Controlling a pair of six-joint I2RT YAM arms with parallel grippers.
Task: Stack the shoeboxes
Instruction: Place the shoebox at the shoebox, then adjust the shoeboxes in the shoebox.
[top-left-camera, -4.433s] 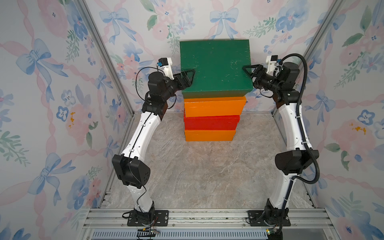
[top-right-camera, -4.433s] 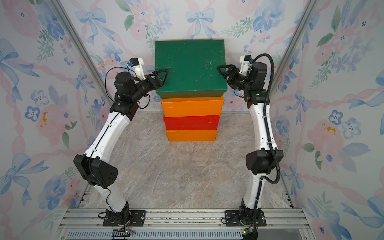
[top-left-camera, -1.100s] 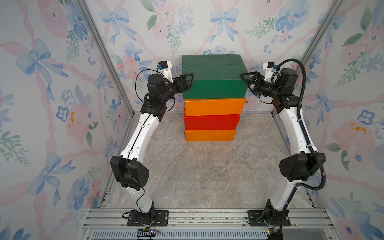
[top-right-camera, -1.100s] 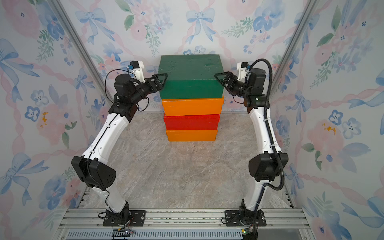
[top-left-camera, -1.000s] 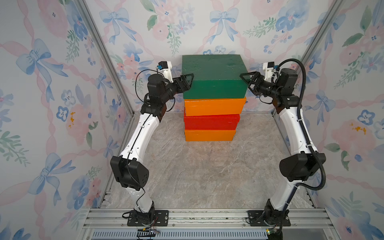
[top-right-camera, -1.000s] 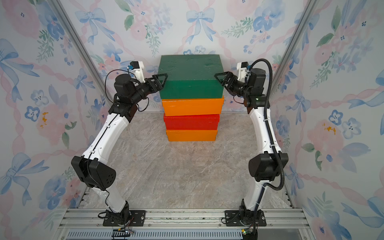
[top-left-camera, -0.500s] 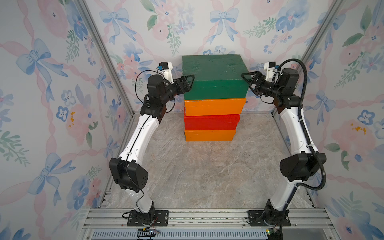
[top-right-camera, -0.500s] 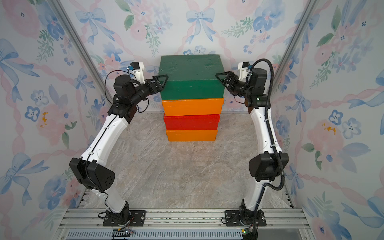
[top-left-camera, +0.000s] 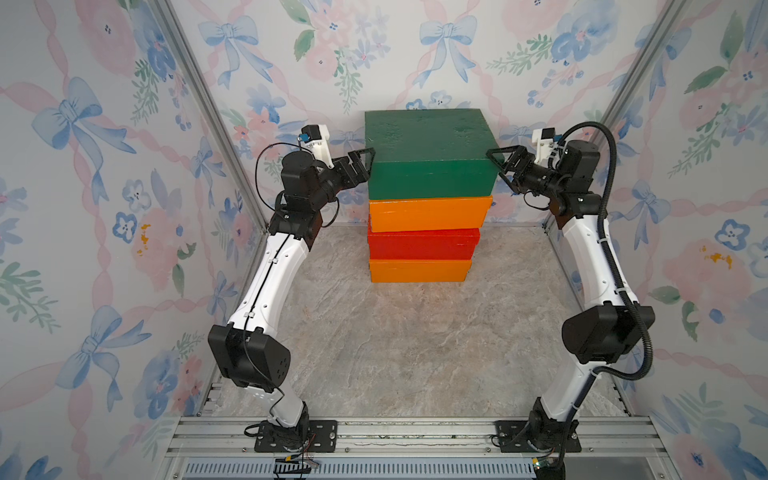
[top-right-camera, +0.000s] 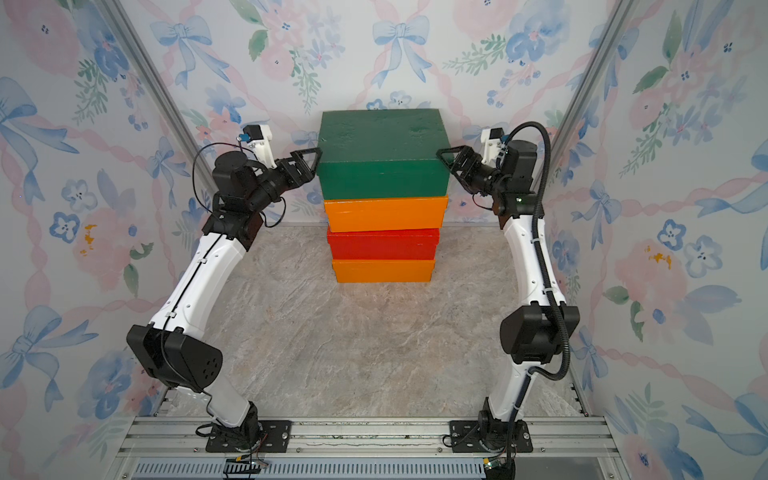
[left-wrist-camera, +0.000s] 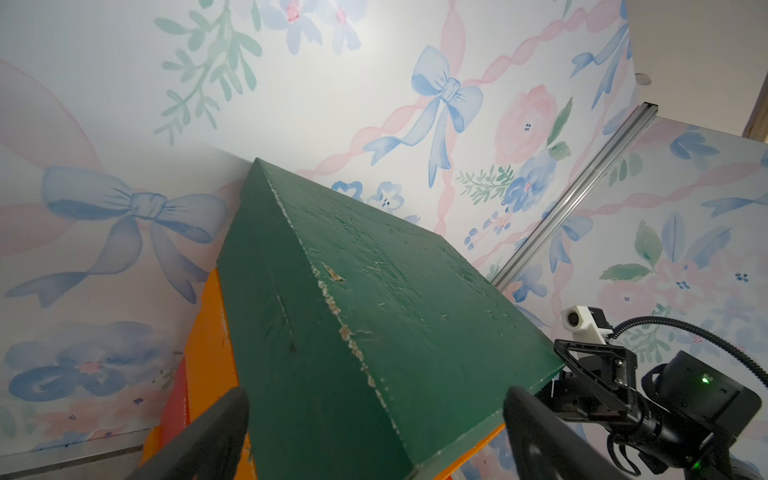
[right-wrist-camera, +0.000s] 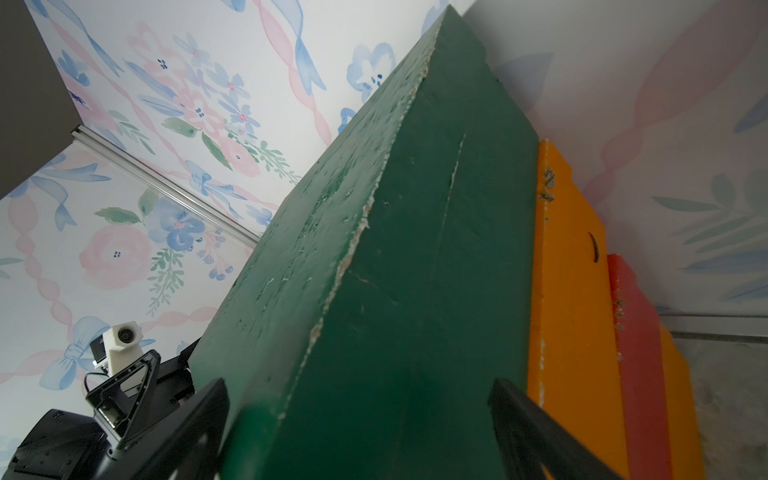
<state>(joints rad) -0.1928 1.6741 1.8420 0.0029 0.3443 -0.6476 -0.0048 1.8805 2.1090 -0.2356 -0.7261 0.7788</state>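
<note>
Shoeboxes (top-right-camera: 384, 214) stacked: one green (top-left-camera: 428, 141), two orange (top-left-camera: 430, 212) (top-left-camera: 419, 270), one red (top-left-camera: 423, 246); left tool (top-left-camera: 365, 166) and right tool (top-left-camera: 496, 164) both spread.

The green box (left-wrist-camera: 374, 291) sits atop an orange box (left-wrist-camera: 205, 353), with the left gripper's (left-wrist-camera: 374, 401) spread jaws flanking its near end.

- I can read no text, label, brand, number or sign in any of my views.
- The green shoebox (top-left-camera: 428, 141) shows only plain, scuffed paint.
</note>
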